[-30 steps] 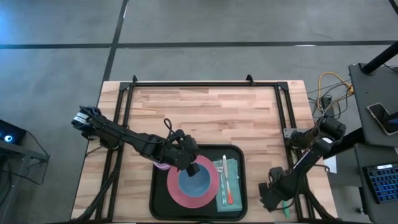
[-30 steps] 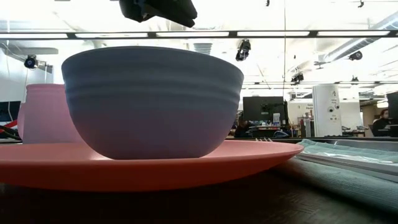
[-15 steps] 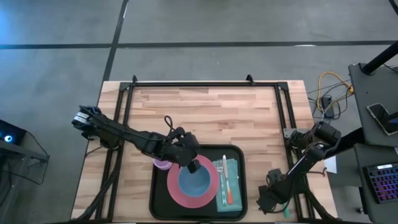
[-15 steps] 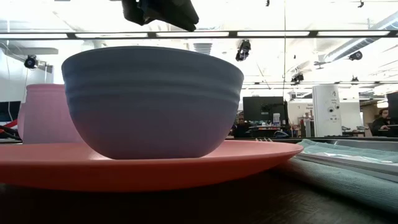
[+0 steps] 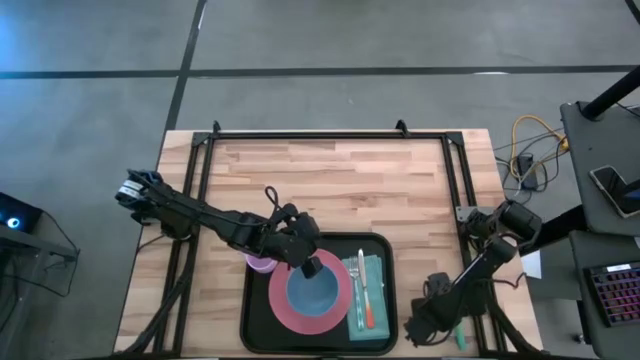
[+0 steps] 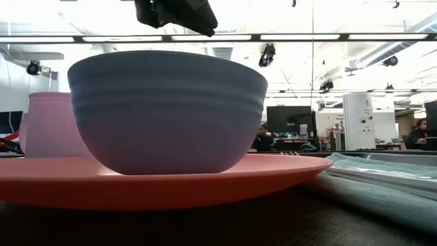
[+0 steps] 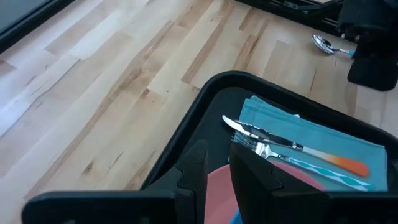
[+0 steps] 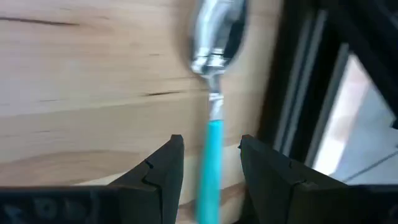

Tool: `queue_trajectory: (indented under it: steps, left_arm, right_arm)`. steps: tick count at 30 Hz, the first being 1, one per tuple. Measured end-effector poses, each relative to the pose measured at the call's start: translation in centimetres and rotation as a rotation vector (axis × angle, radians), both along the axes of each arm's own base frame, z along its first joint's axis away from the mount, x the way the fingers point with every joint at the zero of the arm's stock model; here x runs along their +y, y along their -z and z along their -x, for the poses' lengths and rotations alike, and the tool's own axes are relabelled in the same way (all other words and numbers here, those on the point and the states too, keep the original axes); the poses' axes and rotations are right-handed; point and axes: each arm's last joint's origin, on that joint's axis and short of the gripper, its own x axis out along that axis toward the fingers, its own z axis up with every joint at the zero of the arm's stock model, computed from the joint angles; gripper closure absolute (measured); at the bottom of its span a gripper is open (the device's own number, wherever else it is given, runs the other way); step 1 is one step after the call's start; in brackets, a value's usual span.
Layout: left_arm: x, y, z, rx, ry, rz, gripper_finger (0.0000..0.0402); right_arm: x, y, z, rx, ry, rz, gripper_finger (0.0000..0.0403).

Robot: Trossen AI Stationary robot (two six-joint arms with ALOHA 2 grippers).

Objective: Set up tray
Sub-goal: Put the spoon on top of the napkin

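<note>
One large flat black rectangular tray (image 5: pixel 380 246) sits at the table's near edge, carrying a round pink plate (image 5: pixel 280 300) with a blue bowl (image 5: pixel 314 289) on it and a folded teal napkin (image 5: pixel 379 272) bearing a fork and an orange-handled knife (image 5: pixel 368 312). A pink cup (image 5: pixel 258 263) stands at the tray's left rim. The left gripper (image 5: pixel 310 268) hovers over the bowl's rim, fingers nearly together and empty. The right gripper (image 8: pixel 211 163) is spread apart around a teal-handled metal spoon (image 8: pixel 213 93) beside the tray.
</note>
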Motion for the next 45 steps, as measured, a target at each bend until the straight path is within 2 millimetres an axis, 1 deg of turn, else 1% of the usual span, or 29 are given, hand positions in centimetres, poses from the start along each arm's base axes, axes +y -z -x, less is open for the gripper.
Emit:
queue_trajectory:
  steps: [3, 5, 9, 12, 15, 19, 22, 27, 30, 32, 34, 36, 40, 43, 45]
  left_arm:
    - [0.0, 0.0, 0.0, 0.002, 0.001, -0.002, 0.0352]
    - [0.0, 0.0, 0.0, 0.007, 0.001, -0.004, 0.0352]
    - [0.1, 0.1, 0.1, 0.018, 0.001, -0.008, 0.0352]
    - [0.1, 0.2, 0.2, 0.027, 0.001, -0.011, 0.0352]
    - [0.1, 0.3, 0.2, 0.03, 0.0, -0.012, 0.0352]
    - [0.3, 0.4, 0.2, 0.037, -0.004, -0.015, 0.0352]
    - [0.4, 0.5, 0.2, 0.036, -0.006, -0.014, 0.0352]
    - [0.5, 0.5, 0.2, 0.038, -0.01, -0.015, 0.0352]
    - [0.5, 0.5, 0.2, 0.038, -0.011, -0.015, 0.0352]
    - [0.5, 0.5, 0.2, 0.037, -0.014, -0.011, 0.0352]
    - [0.5, 0.5, 0.2, 0.034, -0.017, -0.007, 0.0352]
    - [0.5, 0.5, 0.2, 0.034, -0.017, -0.007, 0.0352]
    - [0.6, 0.5, 0.1, 0.029, -0.02, -0.005, 0.0352]
    - [0.7, 0.5, 0.1, 0.028, -0.024, -0.004, 0.0352]
    - [0.7, 0.5, 0.0, 0.028, -0.025, -0.004, 0.0352]
  right_arm:
    - [0.0, 0.1, 0.6, 0.054, -0.003, -0.013, 0.0257]
    - [0.2, 0.6, 0.5, 0.068, -0.019, -0.031, 0.0257]
    - [0.5, 1.8, 0.2, 0.086, -0.087, -0.066, 0.0257]
    - [0.9, 2.7, -0.1, 0.069, -0.17, -0.132, 0.0257]
    - [1.1, 3.1, 0.0, 0.077, -0.223, -0.167, 0.0257]
    - [1.0, 2.9, 0.2, 0.045, -0.321, -0.208, 0.0257]
    - [0.8, 2.6, 0.4, 0.012, -0.436, -0.271, 0.0257]
    - [0.8, 1.9, 0.7, -0.102, -0.719, -0.5, 0.0258]
    - [0.4, 1.3, 1.1, -0.089, -0.834, -0.612, 0.0265]
    - [0.4, 0.4, 1.2, -0.105, -0.865, -0.669, 0.027]
    - [0.3, -0.5, 1.3, -0.126, -0.872, -0.685, 0.0276]
    - [0.3, -1.0, 1.5, -0.141, -0.882, -0.694, 0.028]
    - [0.4, -0.6, 2.6, -0.124, -0.997, -0.733, 0.0287]
    - [0.4, 0.5, 3.2, -0.083, -1.108, -0.804, 0.0289]
    - [0.1, 1.3, 3.6, -0.039, -1.145, -0.844, 0.0289]
